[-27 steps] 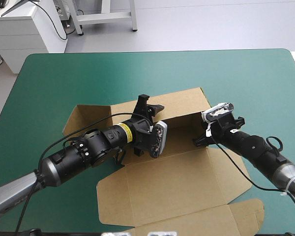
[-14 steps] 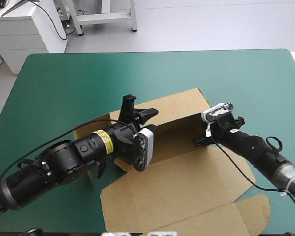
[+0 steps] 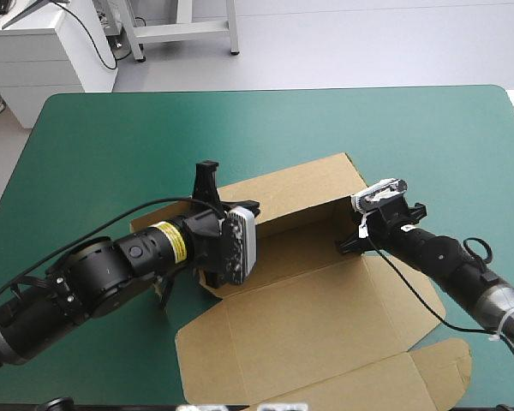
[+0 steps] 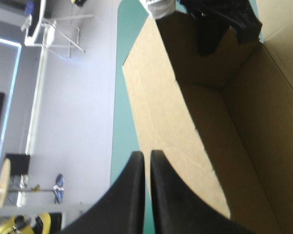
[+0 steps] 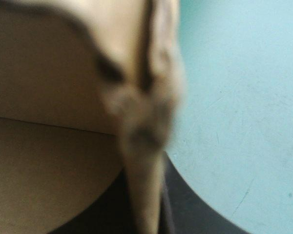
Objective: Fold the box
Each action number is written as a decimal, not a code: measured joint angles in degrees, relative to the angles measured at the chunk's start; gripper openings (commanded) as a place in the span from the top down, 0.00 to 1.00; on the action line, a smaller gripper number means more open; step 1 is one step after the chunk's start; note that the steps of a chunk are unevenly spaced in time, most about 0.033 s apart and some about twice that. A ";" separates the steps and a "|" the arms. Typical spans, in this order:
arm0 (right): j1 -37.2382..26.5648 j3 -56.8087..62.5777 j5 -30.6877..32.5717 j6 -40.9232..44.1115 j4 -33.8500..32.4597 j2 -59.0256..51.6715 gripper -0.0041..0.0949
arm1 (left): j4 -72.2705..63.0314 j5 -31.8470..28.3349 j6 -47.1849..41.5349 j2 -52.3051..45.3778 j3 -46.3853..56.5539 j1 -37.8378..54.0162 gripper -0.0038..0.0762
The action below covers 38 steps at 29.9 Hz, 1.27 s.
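The brown box [image 3: 308,317] lies half formed in the middle of the table, its back wall upright and its lid and flaps flat toward the front edge. My left gripper [image 3: 218,195] is at the left end of the back wall. In the left wrist view its fingers [image 4: 147,155] stand all but shut above the box, and the box [image 4: 224,112] runs away ahead of them. My right gripper [image 3: 349,238] holds the raised right side wall. There the board [image 5: 49,161] fills the left half of the view, with the gripper [image 5: 144,195] shut on a thin edge of it.
The teal-green cover [image 3: 111,137] lies bare behind and to the left of the box. The lid's flap [image 3: 420,377] reaches close to the front edge. My right gripper [image 4: 219,29] shows at the far end of the box in the left wrist view.
My left arm has drawn back leftward along the back wall and its fingers have closed from wide open. The right arm has not moved.
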 measured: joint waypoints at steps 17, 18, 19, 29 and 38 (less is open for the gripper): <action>0.00 0.00 -0.16 -0.44 -0.03 0.00 0.97 | -12.16 22.63 -22.04 5.50 -19.66 36.50 0.93; 0.00 0.00 -0.16 -0.55 -0.03 0.00 0.97 | -13.18 23.64 -23.27 5.50 -19.66 38.82 0.93; 0.00 0.00 -0.16 -0.62 -0.03 0.00 0.97 | -14.16 24.87 -25.02 5.50 -19.66 41.64 0.93; 0.00 -0.20 1.75 -0.99 -0.03 -0.05 0.97 | -17.21 34.29 -31.81 5.44 -19.66 55.15 0.93; -5.64 -8.47 16.97 18.51 -21.48 -0.05 0.97 | -15.58 35.14 -32.47 5.39 -19.66 55.32 0.94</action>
